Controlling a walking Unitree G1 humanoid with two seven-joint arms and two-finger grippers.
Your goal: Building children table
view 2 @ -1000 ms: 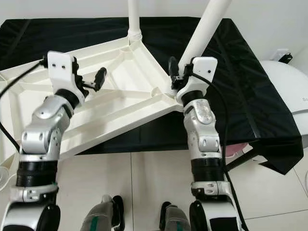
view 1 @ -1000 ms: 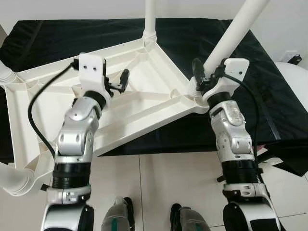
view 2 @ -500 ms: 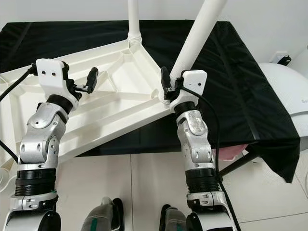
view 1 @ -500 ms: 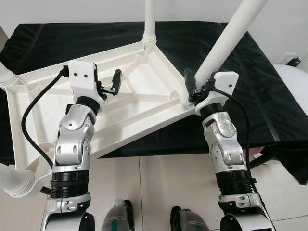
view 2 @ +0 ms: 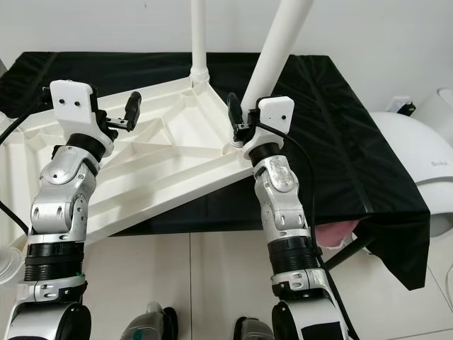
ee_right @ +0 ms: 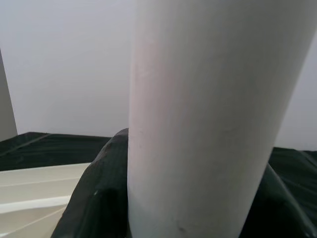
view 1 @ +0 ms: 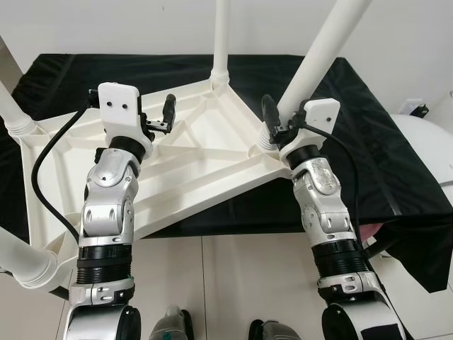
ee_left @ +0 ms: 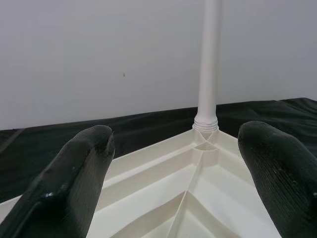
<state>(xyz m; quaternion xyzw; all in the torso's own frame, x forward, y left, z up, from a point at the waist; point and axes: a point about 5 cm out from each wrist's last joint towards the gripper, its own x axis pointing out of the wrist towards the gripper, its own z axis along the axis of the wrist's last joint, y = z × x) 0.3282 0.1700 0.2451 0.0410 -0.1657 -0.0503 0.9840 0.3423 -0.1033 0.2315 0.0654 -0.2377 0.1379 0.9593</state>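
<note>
Right hand (view 1: 274,122) grips white leg (view 1: 322,46) at the tabletop (view 1: 205,163) corner

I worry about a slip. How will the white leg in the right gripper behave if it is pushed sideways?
The leg looks like a smooth, stiff tube, so the right gripper may slide on it. It leans rather than standing upright, so it is probably not fully seated in the tabletop and may wobble.

Both upright table legs (view 1: 221,35) run out past the top edge, so their far ends are unseen. The tabletop's (view 1: 205,159) left part is partly behind the left arm, and the right gripper's (view 1: 277,126) far finger hides behind the near-right leg (view 1: 322,49).
</note>
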